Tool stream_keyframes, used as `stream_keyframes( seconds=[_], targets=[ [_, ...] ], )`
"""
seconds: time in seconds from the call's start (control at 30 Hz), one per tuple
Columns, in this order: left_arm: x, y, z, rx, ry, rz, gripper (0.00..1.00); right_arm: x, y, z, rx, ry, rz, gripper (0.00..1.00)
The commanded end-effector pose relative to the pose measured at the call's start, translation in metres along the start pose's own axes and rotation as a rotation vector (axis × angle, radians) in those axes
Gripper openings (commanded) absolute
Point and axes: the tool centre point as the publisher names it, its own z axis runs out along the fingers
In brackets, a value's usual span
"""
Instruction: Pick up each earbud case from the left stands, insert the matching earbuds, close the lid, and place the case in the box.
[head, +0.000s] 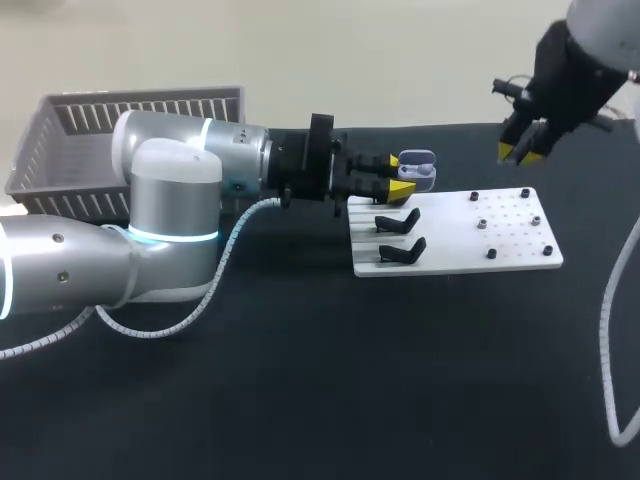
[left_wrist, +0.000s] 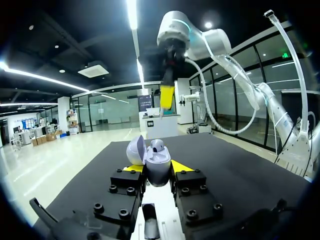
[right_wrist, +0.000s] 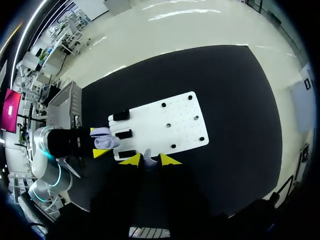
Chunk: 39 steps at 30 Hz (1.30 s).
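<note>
Lilac earbud case (head: 418, 170), lid open, is clamped in my left gripper (head: 396, 176) at the white board's (head: 455, 258) back-left corner — my right gripper (head: 522, 150), above the board, pinches a small white earbud (right_wrist: 148, 158).

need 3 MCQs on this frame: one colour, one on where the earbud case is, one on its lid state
1. The board under the black stands is:
A. white
B. red
C. green

2. The earbud case is:
A. on the front stand
B. between the left gripper's fingers
C. lying flat on the board

3. The case's lid is:
A. shut
B. open
C. missing

Answers:
1 A: the head view shows the board plain white.
2 B: in the left wrist view the yellow tips press the case from both sides.
3 B: the lid stands tipped back beside the case's body.
</note>
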Motion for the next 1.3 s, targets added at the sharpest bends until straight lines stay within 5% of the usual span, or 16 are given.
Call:
stream_keyframes(
  seconds=[0.03, 0.57, 1.3],
  targets=[
    [0.001, -0.001, 0.0, -0.003, -0.001, 0.002, 0.0, -0.001, 0.017, -0.027, 0.034, 0.053, -0.053, 0.0],
    [0.001, -0.001, 0.0, -0.003, -0.001, 0.002, 0.0, 0.024, 0.076, -0.006, 0.119, 0.082, -0.344, 0.0],
    [0.001, -0.001, 0.0, -0.003, -0.001, 0.002, 0.0, 0.02, 0.099, 0.029, 0.156, 0.113, -0.439, 0.0]
  ],
)
